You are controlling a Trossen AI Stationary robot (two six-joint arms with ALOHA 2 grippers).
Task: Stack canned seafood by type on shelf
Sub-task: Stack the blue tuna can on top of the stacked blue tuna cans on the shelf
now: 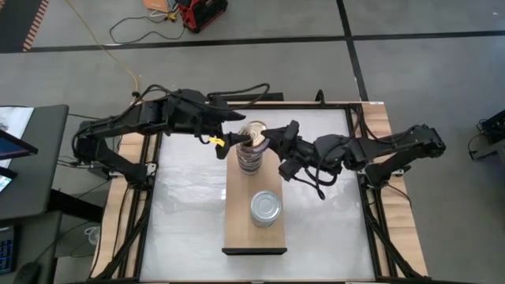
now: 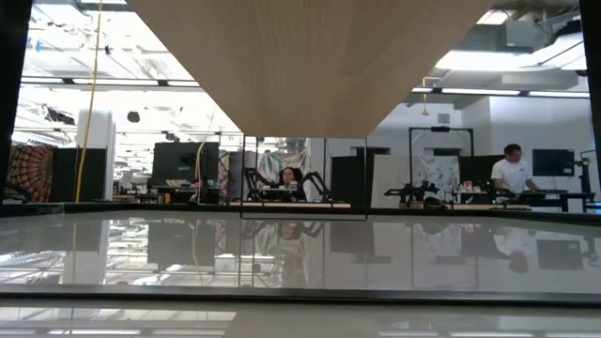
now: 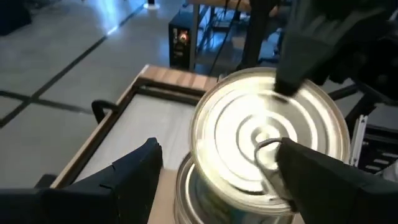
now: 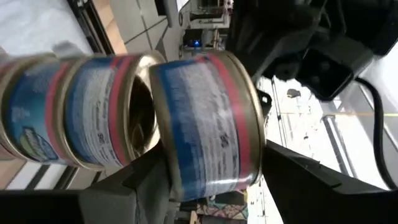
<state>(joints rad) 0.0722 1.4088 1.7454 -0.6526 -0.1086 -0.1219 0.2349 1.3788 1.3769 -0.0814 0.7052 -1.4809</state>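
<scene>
Room: grey concrete floor around the white tabletop [image 1: 181, 205]; in the low view, a workshop with desks, monitors and two people far behind.
Shelf: light-wood shelf [image 1: 239, 225] lies lengthwise down the middle of the tabletop, one short end toward the arms; in the low view its underside [image 2: 310, 56] fills the top of the picture.
Gold-lid stack: a stack of blue-and-red labelled tins [image 1: 250, 158] stands at the shelf's far end, between the two grippers; the right wrist view shows at least two tins [image 4: 81, 112] in it.
Top tin: a tin with a gold pull-tab lid [image 1: 254, 134] sits tilted at the top of that stack, its lid [image 3: 267, 137] filling the left wrist view and its label [image 4: 208, 121] the right wrist view.
Silver-lid stack: a short stack of plain silver-lidded tins [image 1: 266, 209] stands near the shelf's middle, well apart from the grippers.
Right gripper: right gripper [image 1: 268, 142] reaches in from the right; its fingers [image 4: 311, 180] clamp the top tin on both sides.
Left gripper: left gripper [image 1: 233, 139] comes from the left, fingers [image 3: 134, 168] spread on either side of the top tin, whether touching it cannot be told.
</scene>
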